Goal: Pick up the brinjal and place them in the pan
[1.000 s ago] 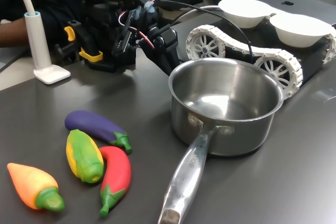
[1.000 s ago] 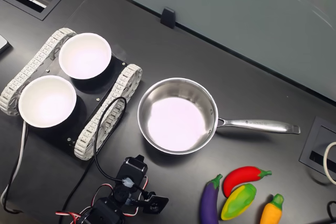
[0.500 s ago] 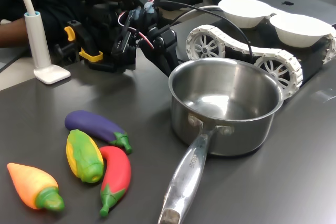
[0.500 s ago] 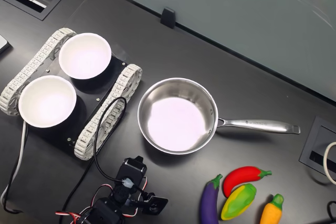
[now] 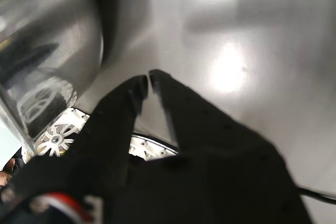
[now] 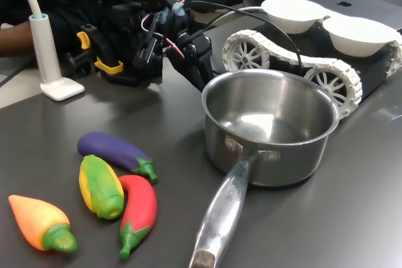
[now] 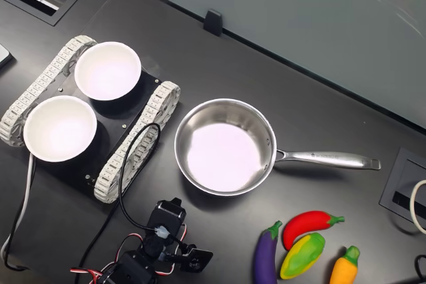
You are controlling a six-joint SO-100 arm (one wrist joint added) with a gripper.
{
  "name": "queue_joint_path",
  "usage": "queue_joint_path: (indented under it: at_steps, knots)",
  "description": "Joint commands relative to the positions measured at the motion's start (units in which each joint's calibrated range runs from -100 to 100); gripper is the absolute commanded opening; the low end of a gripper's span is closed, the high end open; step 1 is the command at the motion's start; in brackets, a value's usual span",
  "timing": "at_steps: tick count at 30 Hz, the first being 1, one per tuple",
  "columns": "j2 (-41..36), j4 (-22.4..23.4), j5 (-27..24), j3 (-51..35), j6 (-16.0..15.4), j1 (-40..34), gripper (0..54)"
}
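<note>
The arm is crouching low behind the pan (image 6: 270, 127), its gripper (image 5: 148, 81) angling down toward the table (image 6: 352, 218) with jaws nearly pressed together, holding nothing. The brinjal (image 6: 113, 150) is lying well apart from it, touching the corn (image 6: 100, 186) beside the chilli (image 6: 139, 211).

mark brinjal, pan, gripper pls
brinjal (image 6: 113, 150): first exterior view, on its purple body.
pan (image 7: 293, 156): second exterior view, on the handle near the rivets.
gripper (image 5: 148, 80): wrist view, between the nearly touching black fingertips.
</note>
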Motion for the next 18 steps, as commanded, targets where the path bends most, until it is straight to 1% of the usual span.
queue_joint_path:
  at_steps: [1,9,18]
  knots:
    - [-0.8,0.0,0.4,-3.4,0.0,0.3,0.1]
    - [-0.8,-0.1,0.1,-3.4,0.0,1.4,0.1]
    - [-0.8,-0.2,0.0,-3.4,0.4,0.7,0.1]
